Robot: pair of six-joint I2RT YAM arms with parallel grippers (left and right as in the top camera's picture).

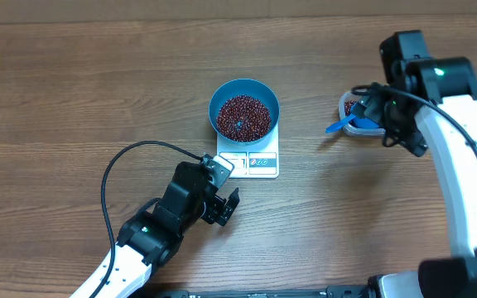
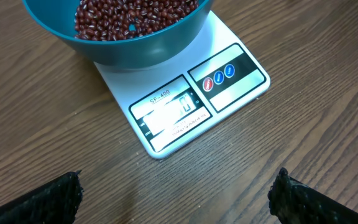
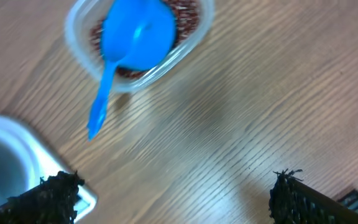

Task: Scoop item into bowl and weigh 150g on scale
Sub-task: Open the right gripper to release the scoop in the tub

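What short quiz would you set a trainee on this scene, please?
1. True or false: the bowl of beans stands on the scale.
2. Where does the scoop rest? A) in the bowl B) in the clear tub C) on the scale
3. Fill in: the left gripper and right gripper are both ____, holding nothing.
Key: 1 true; 2 B; 3 open.

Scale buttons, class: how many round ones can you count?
3, in a row on the dark strip of the scale, beside the display: one red button, two blue buttons.
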